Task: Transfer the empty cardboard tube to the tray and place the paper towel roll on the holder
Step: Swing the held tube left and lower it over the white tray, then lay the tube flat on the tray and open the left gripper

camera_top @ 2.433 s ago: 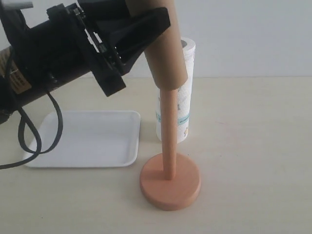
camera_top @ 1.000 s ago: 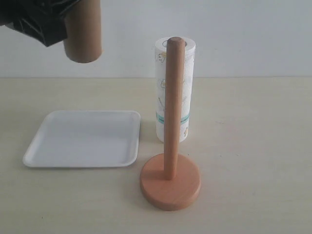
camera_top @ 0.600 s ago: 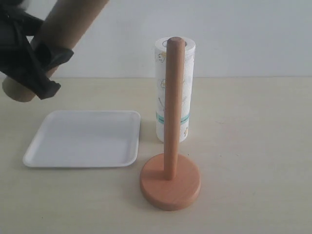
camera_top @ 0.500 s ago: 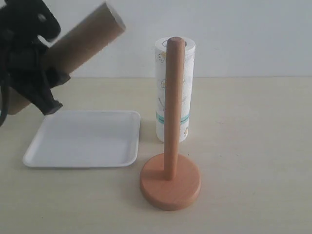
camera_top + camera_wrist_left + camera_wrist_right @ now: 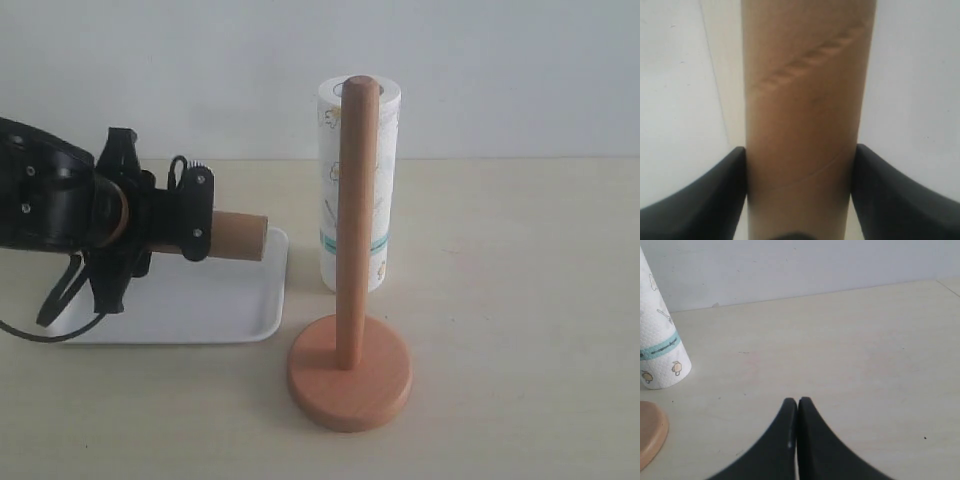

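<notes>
**Tube's down over the tray, roll not on the holder yet**

Left gripper is clamped on the empty cardboard tube, holding it roughly level and low over the tray, with the free end poking out toward the tray's right rim. Can't tell if it's touching the foam. Right gripper has its fingers pressed together, holding nothing, above the bench. The paper towel roll stands upright just behind the holder, whose dowel is bare.
</notes>
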`<action>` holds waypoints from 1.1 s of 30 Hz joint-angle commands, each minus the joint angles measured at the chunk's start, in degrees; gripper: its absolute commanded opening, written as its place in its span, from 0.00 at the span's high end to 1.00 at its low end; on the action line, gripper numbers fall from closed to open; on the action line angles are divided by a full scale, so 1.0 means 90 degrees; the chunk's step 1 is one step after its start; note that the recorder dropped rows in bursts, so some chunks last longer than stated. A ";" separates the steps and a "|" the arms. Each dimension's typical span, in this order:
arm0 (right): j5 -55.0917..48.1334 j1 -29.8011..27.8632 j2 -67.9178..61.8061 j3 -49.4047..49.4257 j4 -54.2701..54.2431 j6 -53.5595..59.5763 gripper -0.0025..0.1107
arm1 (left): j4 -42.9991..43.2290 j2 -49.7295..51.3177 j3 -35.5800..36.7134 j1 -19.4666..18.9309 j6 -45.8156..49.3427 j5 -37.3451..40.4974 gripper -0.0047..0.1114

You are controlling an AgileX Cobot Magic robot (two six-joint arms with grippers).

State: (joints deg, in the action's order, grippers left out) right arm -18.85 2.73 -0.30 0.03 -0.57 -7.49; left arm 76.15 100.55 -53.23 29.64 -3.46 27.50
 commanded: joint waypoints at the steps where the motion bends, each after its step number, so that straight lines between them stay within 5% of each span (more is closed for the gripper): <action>1: 0.0039 -0.0043 0.0034 -0.0003 -0.0006 0.0041 0.98 | 0.1159 0.0351 -0.0051 -0.0024 -0.1094 -0.0081 0.92; 8: 0.0039 -0.0043 0.0034 -0.0003 -0.0006 0.0041 0.98 | 0.1520 0.0605 -0.0051 -0.0311 -0.1905 -0.1070 0.92; 17: 0.0039 -0.0043 0.0034 -0.0003 -0.0006 0.0041 0.98 | 0.1810 0.0770 -0.0051 -0.0783 -0.2010 -0.1282 0.92; 33: 0.0039 -0.0043 0.0034 -0.0003 -0.0006 0.0041 0.98 | 0.2644 0.1158 -0.0086 -0.0797 -0.3113 -0.1510 0.92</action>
State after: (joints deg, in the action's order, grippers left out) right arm -18.85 2.73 -0.30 0.03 -0.57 -7.49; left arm 99.57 110.13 -53.78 22.62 -29.20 13.96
